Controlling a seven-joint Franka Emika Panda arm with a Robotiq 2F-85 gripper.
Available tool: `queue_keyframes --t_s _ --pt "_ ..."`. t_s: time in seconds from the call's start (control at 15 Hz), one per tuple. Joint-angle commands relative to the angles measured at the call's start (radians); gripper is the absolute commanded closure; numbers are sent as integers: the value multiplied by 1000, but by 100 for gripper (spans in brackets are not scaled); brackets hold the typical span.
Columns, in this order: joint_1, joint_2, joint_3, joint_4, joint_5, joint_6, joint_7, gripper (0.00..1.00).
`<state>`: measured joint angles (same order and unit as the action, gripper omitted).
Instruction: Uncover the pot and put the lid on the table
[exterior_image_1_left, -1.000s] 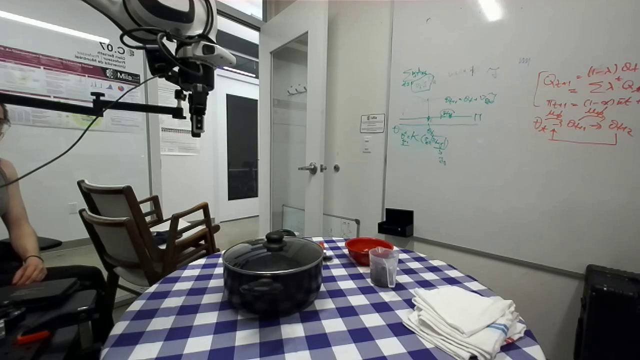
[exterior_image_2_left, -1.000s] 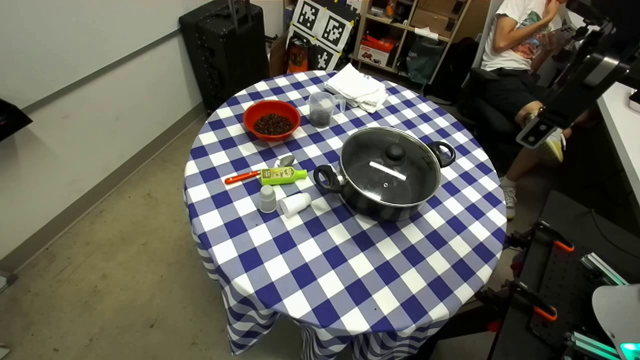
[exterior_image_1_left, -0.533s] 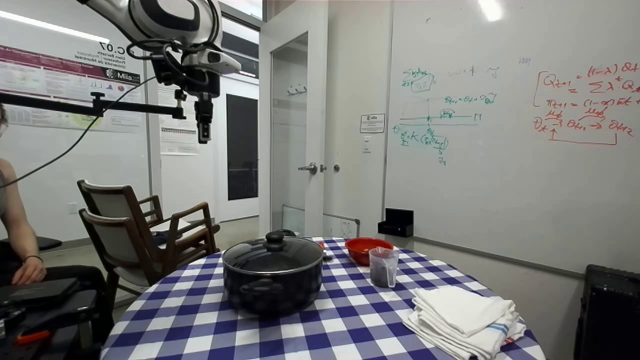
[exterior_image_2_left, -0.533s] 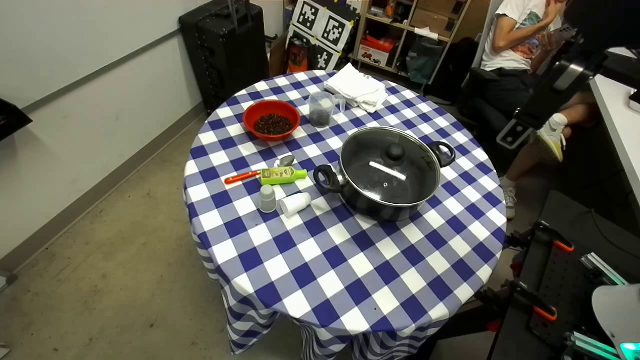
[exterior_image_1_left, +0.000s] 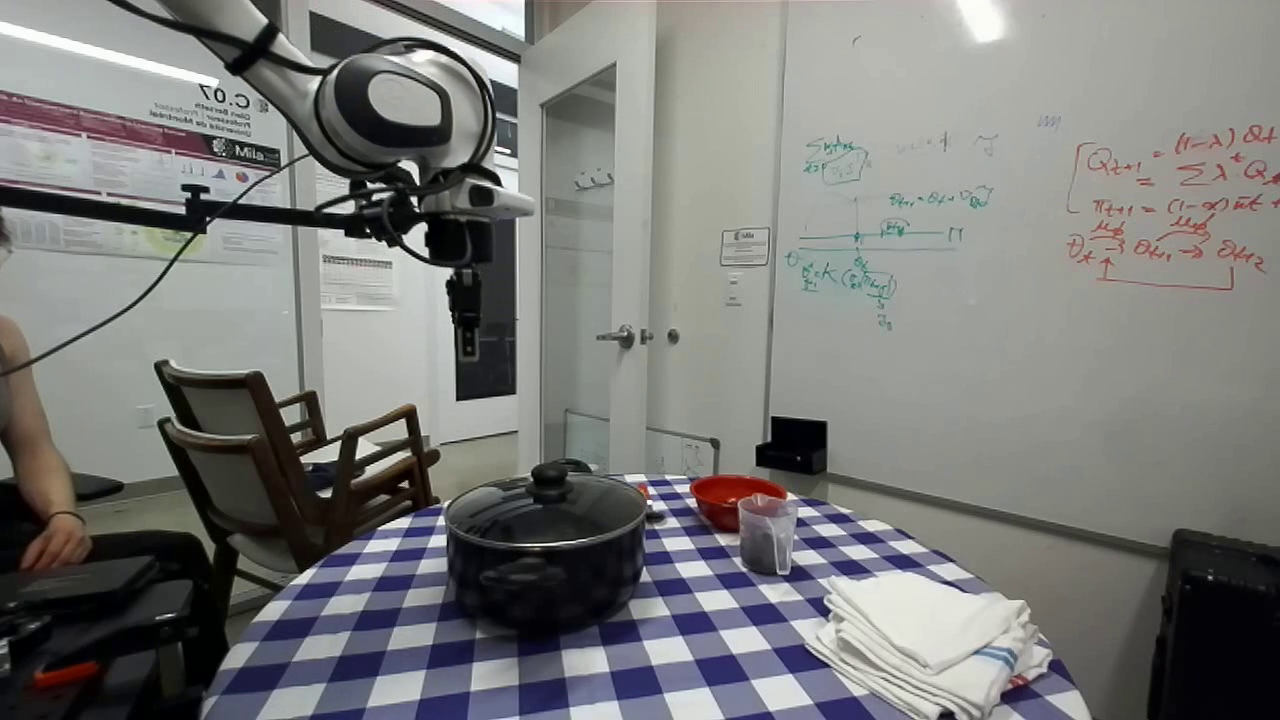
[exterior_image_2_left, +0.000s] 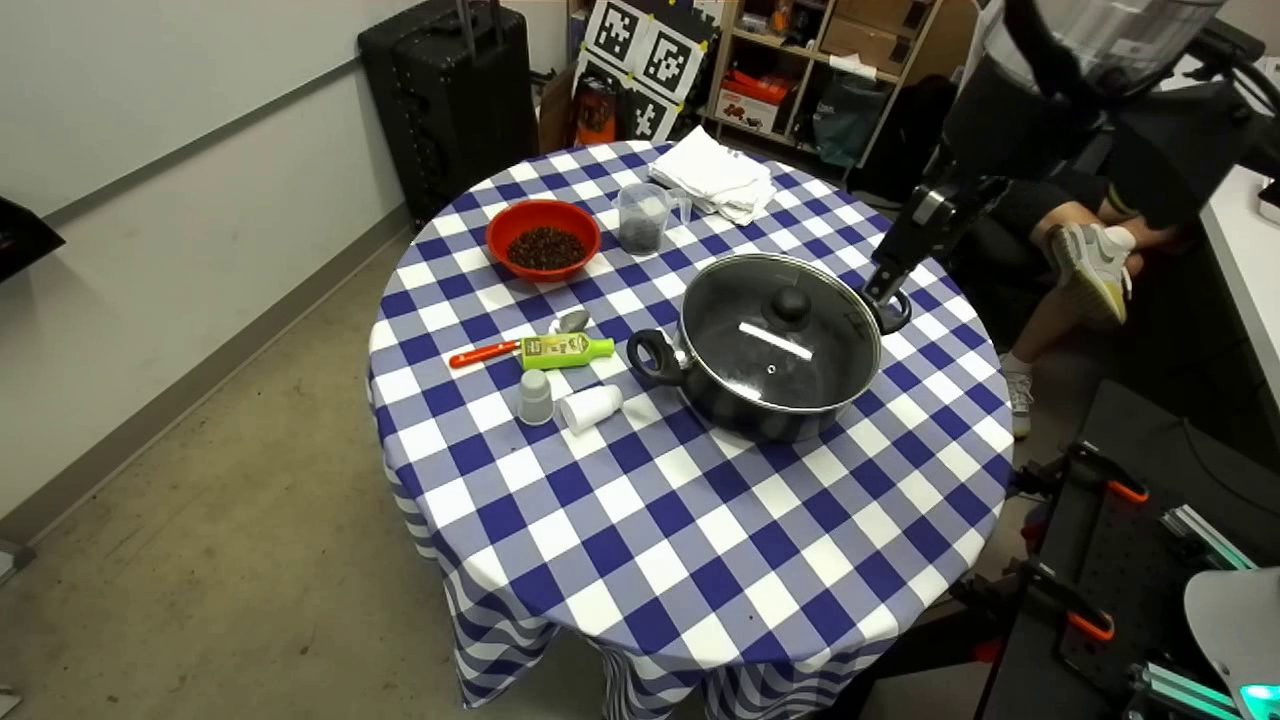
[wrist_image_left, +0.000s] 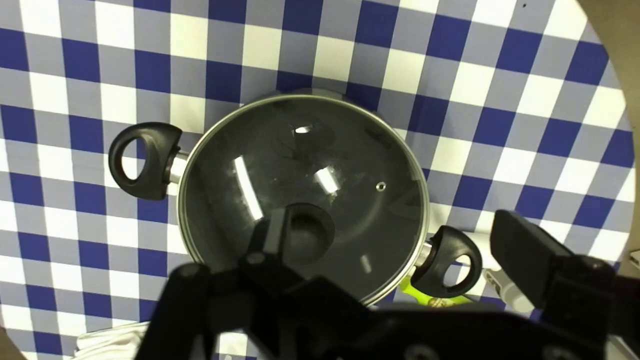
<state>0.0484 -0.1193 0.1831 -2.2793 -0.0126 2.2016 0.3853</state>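
Since the lid (exterior_image_2_left: 785, 352) sits flush on the pot (exterior_image_1_left: 560, 580), nothing's uncovered yet from here. Pot stands nearer the right edge of the table (exterior_image_2_left: 655, 565) in an exterior view. Gripper (wrist_image_left: 390, 227) hangs above lid level, holding nothing, fingers (wrist_image_left: 522, 260) spread wide, I'd guess to straddle the knob (wrist_image_left: 311, 232). One finger overlaps the knob in the wrist view, so likely needs centring. Bowl (exterior_image_2_left: 545, 214) and bottle (exterior_image_2_left: 560, 352) sit toward the left edge, probably leaving the near edge for the lid.
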Motion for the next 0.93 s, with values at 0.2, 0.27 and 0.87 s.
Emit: queue_keyframes --t_s 0.2,0.27,0.87 --pt "-1 179 -70 40 -69 140 97 0" --pt "2 202 -80 49 -78 160 117 0" --pt "41 354 -150 167 -133 204 205 0"
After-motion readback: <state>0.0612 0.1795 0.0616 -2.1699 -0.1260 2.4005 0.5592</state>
